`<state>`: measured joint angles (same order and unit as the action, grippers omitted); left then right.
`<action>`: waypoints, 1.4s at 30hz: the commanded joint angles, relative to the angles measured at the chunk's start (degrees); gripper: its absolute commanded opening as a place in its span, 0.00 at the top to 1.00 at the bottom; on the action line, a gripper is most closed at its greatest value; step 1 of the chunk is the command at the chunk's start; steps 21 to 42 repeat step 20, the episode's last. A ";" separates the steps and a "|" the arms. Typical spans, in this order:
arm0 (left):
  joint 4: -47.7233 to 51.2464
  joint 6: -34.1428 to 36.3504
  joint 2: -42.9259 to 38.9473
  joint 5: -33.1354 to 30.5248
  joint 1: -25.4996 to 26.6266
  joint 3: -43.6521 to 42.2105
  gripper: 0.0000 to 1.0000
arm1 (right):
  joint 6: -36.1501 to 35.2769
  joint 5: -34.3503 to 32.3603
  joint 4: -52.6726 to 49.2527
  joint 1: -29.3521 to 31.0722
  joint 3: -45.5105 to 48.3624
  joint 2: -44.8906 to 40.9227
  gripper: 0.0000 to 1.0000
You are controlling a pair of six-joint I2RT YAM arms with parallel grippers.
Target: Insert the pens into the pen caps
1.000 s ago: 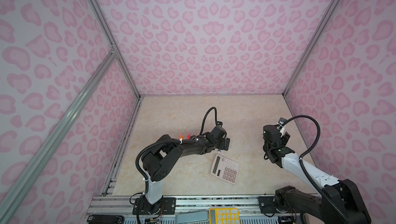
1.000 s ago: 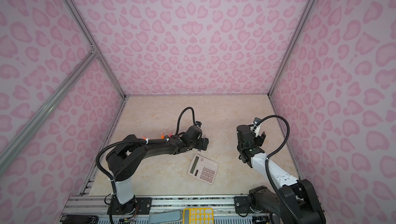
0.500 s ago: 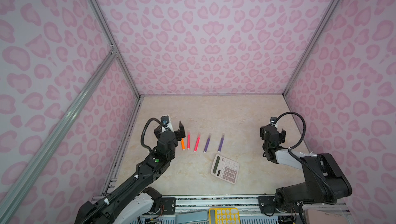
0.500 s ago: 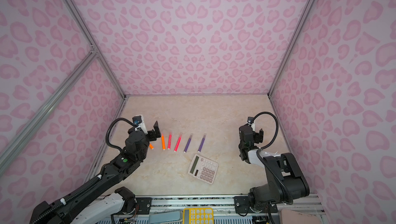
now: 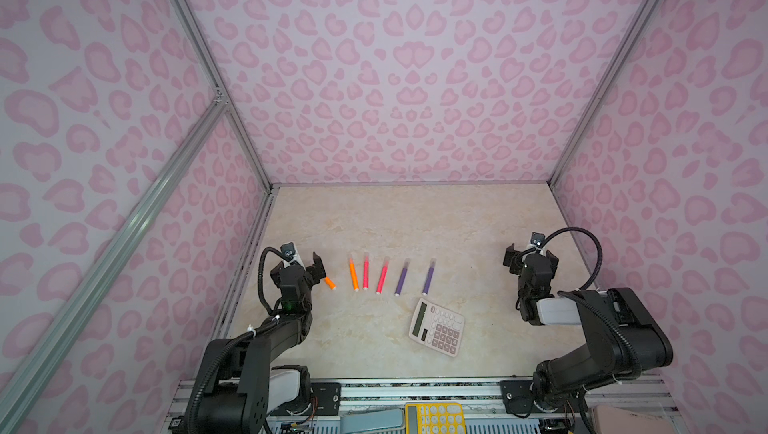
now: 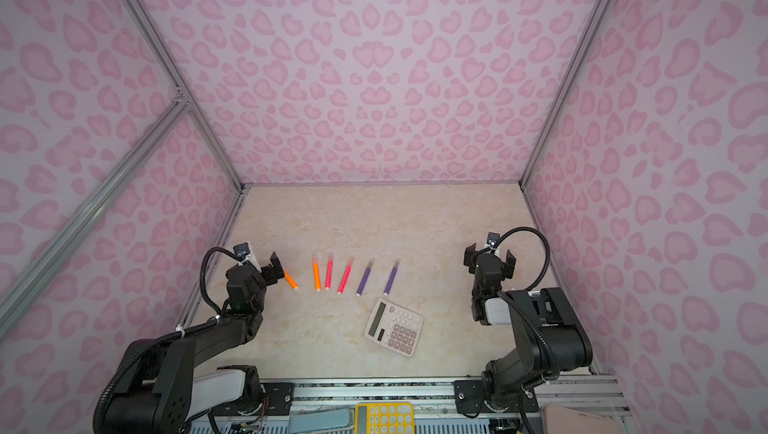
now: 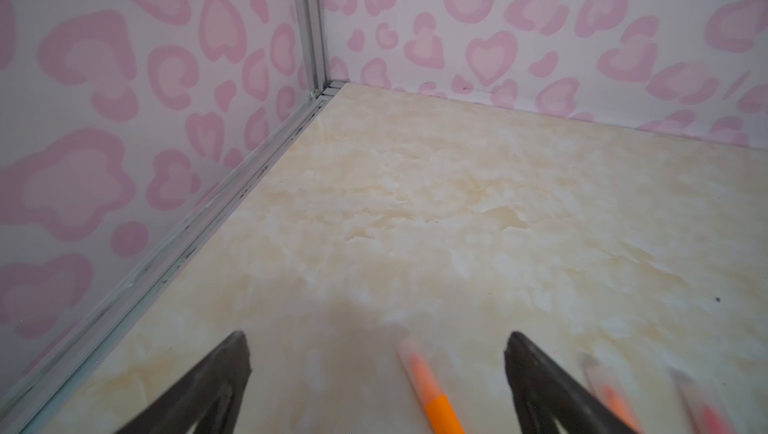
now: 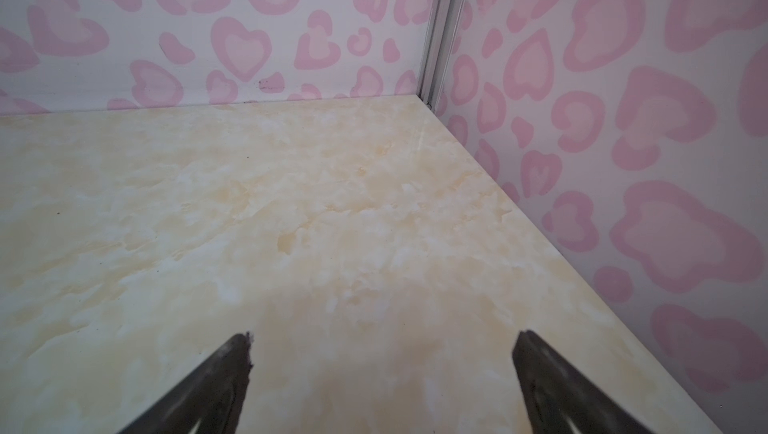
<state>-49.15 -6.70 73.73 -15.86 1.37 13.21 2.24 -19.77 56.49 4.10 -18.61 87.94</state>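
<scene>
Both arms have drawn back to their own sides. The left gripper [image 7: 376,340] and right gripper [image 5: 531,261] stand wide open, holding nothing. Six slim orange, pink-red and purple marker pens [image 5: 381,280] lie in a row left of centre. Clear plastic pen caps [image 7: 406,344] appear seated on their far ends. Judged: capping complete.

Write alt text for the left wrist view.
The left gripper hangs open over a beige marbled table, an orange pen lying between its dark fingers, its far end in a clear cap. More pens show blurred outside one finger; pink heart-print walls meet at a metal post.
</scene>
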 commanded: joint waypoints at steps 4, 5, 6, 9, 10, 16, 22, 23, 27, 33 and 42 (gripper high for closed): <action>-10.33 2.52 10.72 6.44 -1.63 4.01 0.02 | 0.91 -0.97 0.19 0.16 -0.29 0.19 0.00; -7.54 1.84 10.36 4.58 -1.69 4.98 0.02 | 0.84 -1.05 0.04 0.13 -0.48 0.32 0.00; -9.03 2.15 10.66 4.18 -1.39 4.76 0.02 | 0.92 -0.95 0.20 0.16 -0.30 0.21 0.00; -8.02 2.14 10.47 4.30 -1.37 4.95 0.02 | 0.84 -1.01 0.11 0.14 -0.40 0.30 0.00; -8.35 2.22 10.57 4.24 -1.37 4.85 0.02 | 0.92 -0.97 -0.17 0.17 -0.42 0.13 0.00; -7.73 2.60 11.00 3.72 -0.93 5.48 0.02 | 0.92 -0.93 -0.14 0.12 -0.44 0.19 0.00; -7.91 2.49 10.76 3.67 -0.93 5.13 0.02 | 0.89 -0.97 -0.08 0.13 -0.42 0.20 0.00; -7.91 2.49 10.76 3.67 -0.93 5.13 0.02 | 0.89 -0.97 -0.08 0.13 -0.42 0.20 0.00; -7.91 2.49 10.76 3.67 -0.93 5.13 0.02 | 0.89 -0.97 -0.08 0.13 -0.42 0.20 0.00; -7.91 2.49 10.76 3.67 -0.93 5.13 0.02 | 0.89 -0.97 -0.08 0.13 -0.42 0.20 0.00; -7.91 2.49 10.76 3.67 -0.93 5.13 0.02 | 0.89 -0.97 -0.08 0.13 -0.42 0.20 0.00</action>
